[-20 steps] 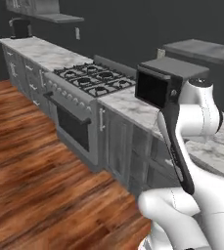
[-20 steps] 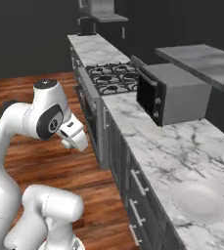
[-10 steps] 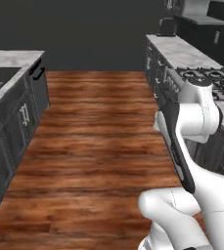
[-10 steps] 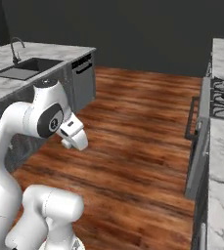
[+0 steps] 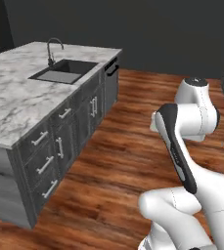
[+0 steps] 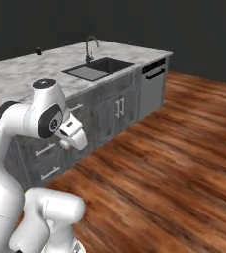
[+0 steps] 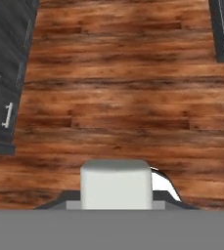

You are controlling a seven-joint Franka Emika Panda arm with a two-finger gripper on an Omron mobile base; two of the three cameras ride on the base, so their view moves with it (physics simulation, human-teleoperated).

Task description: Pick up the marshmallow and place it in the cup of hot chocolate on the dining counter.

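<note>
The tool, closed tight on the marshmallow, hangs over the wood floor beside the counter, the white block sitting square between its jaws in the hand view. The white arm is folded close to the robot's body, well short of the counter's edge. The counter, a white marble slab with grey veins, carries a black sink with a tall faucet near its middle. Left of the sink, at the counter's back edge, stands a small dark object, too small to make out. Grey drawers and cabinet doors line the counter's near face.
</note>
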